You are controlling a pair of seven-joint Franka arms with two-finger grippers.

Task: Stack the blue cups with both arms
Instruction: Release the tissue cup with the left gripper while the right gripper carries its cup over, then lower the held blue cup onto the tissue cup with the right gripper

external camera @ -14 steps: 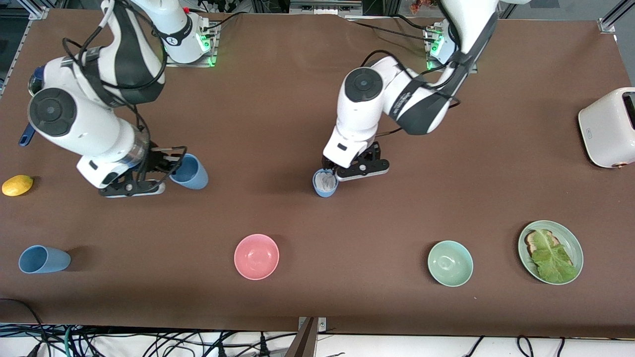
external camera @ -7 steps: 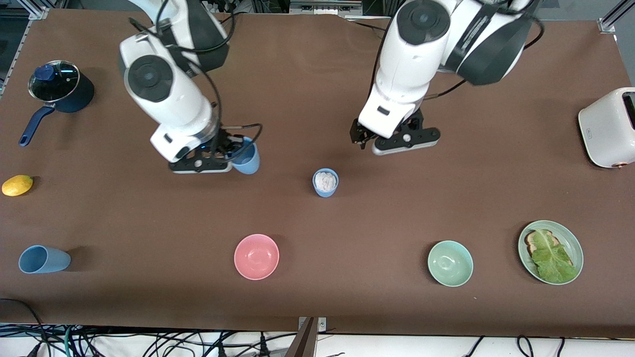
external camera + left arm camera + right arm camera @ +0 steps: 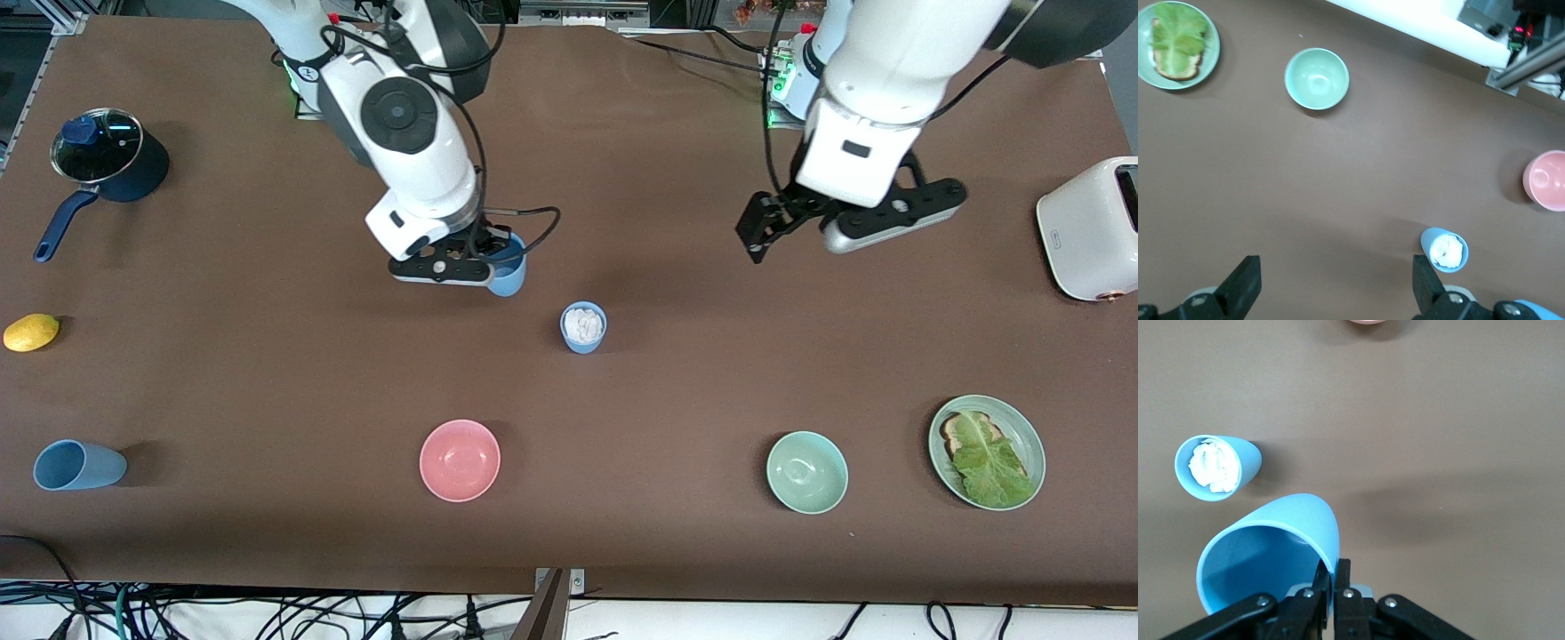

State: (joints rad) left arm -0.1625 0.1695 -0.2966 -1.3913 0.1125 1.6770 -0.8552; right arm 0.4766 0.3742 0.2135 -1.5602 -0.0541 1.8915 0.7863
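Observation:
My right gripper (image 3: 487,260) is shut on the rim of a blue cup (image 3: 509,271), pinching its wall (image 3: 1333,577). The held cup (image 3: 1268,553) hangs tilted over the table beside a second blue cup (image 3: 583,327), toward the right arm's end. That second cup (image 3: 1217,467) stands upright with white crumpled stuff inside. A third blue cup (image 3: 78,465) stands upright near the front edge at the right arm's end. My left gripper (image 3: 791,229) hangs open and empty, raised over bare table toward the left arm's end; the filled cup (image 3: 1445,249) shows past one finger (image 3: 1425,288).
A pink bowl (image 3: 460,460), a pale green bowl (image 3: 806,471) and a green plate (image 3: 942,418) with toast and lettuce stand along the front. A lidded pot (image 3: 108,156) and a lemon (image 3: 31,332) are at the right arm's end, a white toaster (image 3: 1089,227) at the left arm's.
The right arm has carried its blue cup from the right arm's end toward the filled cup. The left gripper rose away from the filled cup and swung toward the left arm's end.

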